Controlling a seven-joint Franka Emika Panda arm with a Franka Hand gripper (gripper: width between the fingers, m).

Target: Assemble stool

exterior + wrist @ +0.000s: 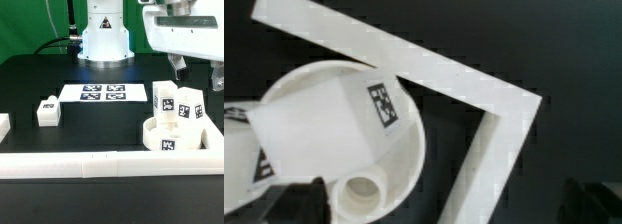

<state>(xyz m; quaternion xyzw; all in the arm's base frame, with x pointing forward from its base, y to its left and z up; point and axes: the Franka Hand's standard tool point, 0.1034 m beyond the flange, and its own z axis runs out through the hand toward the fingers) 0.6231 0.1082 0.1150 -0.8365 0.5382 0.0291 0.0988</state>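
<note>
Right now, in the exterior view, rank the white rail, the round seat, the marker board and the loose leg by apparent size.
1. white rail, though it lies nearest the camera.
2-3. round seat and marker board: too alike to rank; the board lies farther back.
4. loose leg.

readable text: none | black-and-white square tags, unreadable, on: legs [166, 104], seat [166, 146], marker board [100, 93]

Black table [40, 75], surface holdings
We record the marker board [102, 93], one round seat [190, 143], one loose leg [46, 110], one long white rail [100, 163].
</note>
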